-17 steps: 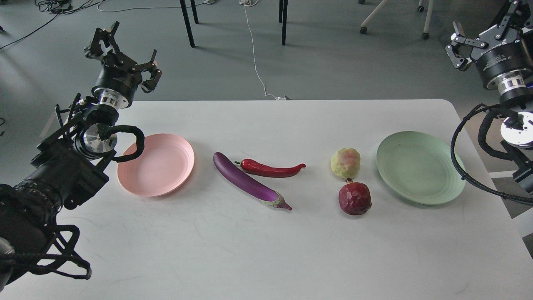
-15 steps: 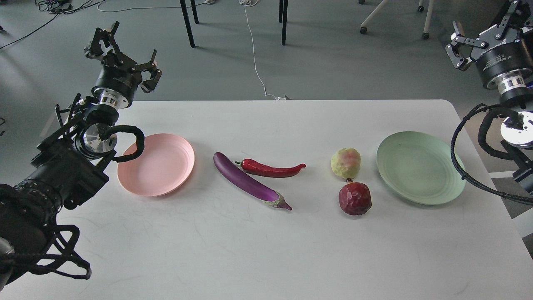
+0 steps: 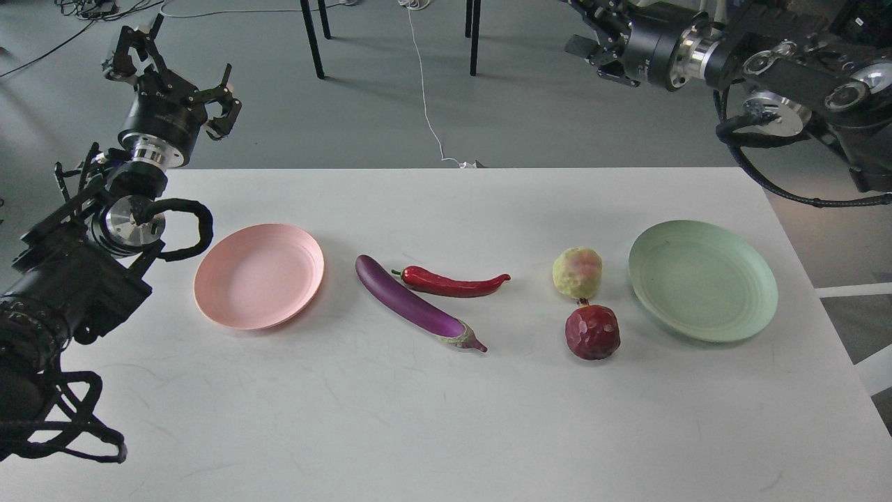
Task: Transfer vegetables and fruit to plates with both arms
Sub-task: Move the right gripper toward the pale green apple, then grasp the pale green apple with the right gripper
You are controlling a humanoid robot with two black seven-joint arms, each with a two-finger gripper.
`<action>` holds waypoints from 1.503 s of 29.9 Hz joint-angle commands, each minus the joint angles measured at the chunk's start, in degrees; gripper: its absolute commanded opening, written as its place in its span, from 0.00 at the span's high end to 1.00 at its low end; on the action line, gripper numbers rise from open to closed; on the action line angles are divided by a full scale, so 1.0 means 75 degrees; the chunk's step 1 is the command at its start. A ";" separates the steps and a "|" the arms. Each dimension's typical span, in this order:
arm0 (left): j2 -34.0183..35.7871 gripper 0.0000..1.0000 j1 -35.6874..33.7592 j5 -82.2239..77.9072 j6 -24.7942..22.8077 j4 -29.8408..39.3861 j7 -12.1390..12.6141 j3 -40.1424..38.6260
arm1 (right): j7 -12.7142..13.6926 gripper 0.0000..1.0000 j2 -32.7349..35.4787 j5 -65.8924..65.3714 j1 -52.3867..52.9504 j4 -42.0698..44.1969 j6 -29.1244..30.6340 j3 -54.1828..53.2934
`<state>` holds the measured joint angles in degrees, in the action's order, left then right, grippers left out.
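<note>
— Where is your left gripper, and what is it doing?

— It hangs high beyond the table's far left corner, fingers spread, holding nothing. My right gripper sits at the top edge of my view, pointing left; it is too dark and cut off for me to tell whether it is spread or closed.

— And the produce?

— All on the table, both plates bare. The eggplant and red chili pepper lie just right of the pink plate, touching or nearly so. The pale fruit and dark red fruit sit just left of the green plate.

— Which goes first?

— I judge the eggplant suits my left arm: it lies below and right of that gripper, long axis slanting from far-left to near-right, cap toward me. The fruits are nearer my right.
</note>
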<state>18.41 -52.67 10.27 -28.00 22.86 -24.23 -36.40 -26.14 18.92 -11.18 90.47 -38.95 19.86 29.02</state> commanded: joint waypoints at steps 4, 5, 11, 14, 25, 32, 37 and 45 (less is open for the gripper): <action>0.0041 0.02 -0.0044 0.0013 0.0000 -0.0001 -0.0004 -0.0010 | 0.0005 0.01 -0.0810 -0.0816 0.0522 -0.0198 0.0012 0.1320; 0.0041 0.02 -0.0044 0.0013 0.0000 -0.0001 -0.0016 -0.0010 | 0.0005 0.01 -0.0928 -0.0980 0.0546 -0.0198 0.0012 0.1519; 0.0170 0.02 -0.0032 0.0013 0.0000 -0.0001 -0.0039 0.0014 | -0.0007 0.01 -0.1503 -0.2490 0.0815 -0.0396 0.0012 0.2901; 0.0228 0.02 -0.0032 0.0013 0.0000 0.0011 -0.0051 0.0002 | -0.0007 0.01 -0.1772 -0.3241 0.0909 -0.0409 0.0000 0.3558; 0.0229 0.02 0.0003 0.0013 0.0000 0.0011 -0.0063 -0.0045 | -0.0089 0.01 -0.2406 -0.3571 0.0090 -0.0093 -0.0585 0.5434; 0.0229 0.02 0.0027 0.0013 0.0000 0.0011 -0.0063 -0.0033 | -0.0089 0.02 -0.2382 -0.3571 -0.0437 0.0223 -0.0656 0.5540; 0.0240 0.02 0.0050 0.0013 0.0000 -0.0001 -0.0051 -0.0010 | -0.0077 0.05 -0.2359 -0.3548 -0.0848 0.0505 -0.0668 0.5540; 0.0229 0.02 0.0073 0.0001 0.0000 -0.0001 -0.0051 0.0049 | -0.0077 0.18 -0.2336 -0.3536 -0.0930 0.0459 -0.0621 0.5540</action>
<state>20.21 -52.15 10.30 -28.00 22.85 -24.61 -36.07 -26.72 1.31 -37.64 83.90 -35.15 15.02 70.57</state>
